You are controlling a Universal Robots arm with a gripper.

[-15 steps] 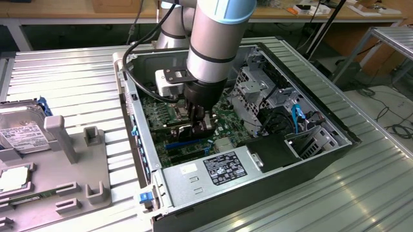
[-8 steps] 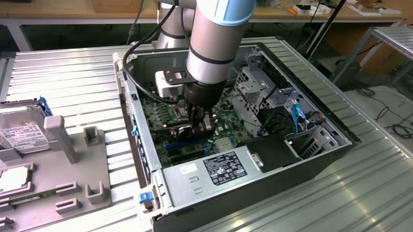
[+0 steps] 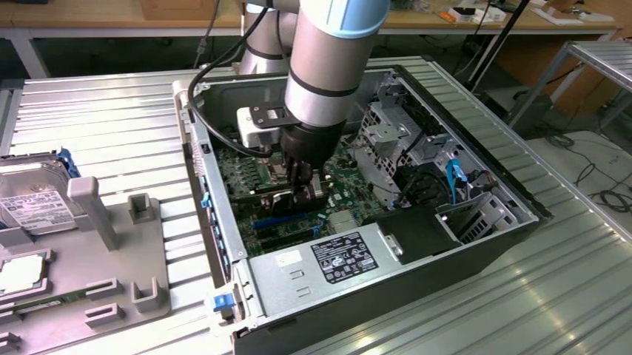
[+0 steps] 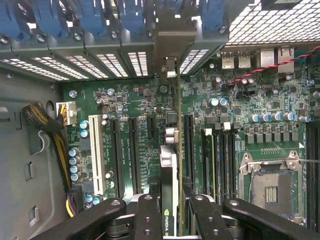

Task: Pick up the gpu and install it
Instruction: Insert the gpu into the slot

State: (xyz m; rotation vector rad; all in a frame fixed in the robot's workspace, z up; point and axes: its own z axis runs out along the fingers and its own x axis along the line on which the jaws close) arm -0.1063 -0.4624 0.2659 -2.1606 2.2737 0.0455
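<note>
The gpu (image 4: 168, 155) stands on edge over the green motherboard (image 4: 135, 105), its silver bracket (image 4: 172, 42) up against the case's rear slot openings. My gripper (image 4: 171, 189) is opening at the card's edge, one black finger on each side. The card runs in line with the black expansion slots (image 4: 134, 155); whether it is seated in one I cannot tell. In the exterior view my gripper (image 3: 304, 194) reaches down into the open computer case (image 3: 493, 192), with the dark gpu (image 3: 262, 203) below it near a blue slot.
A silver power supply (image 3: 336, 259) fills the case's near corner, with drive cages (image 3: 395, 140) towards the exterior view's right. A CPU socket (image 4: 272, 187) and memory sticks (image 4: 220, 160) lie beside the card. A hard drive (image 3: 29, 200) rests on a grey fixture (image 3: 109, 244) outside the case.
</note>
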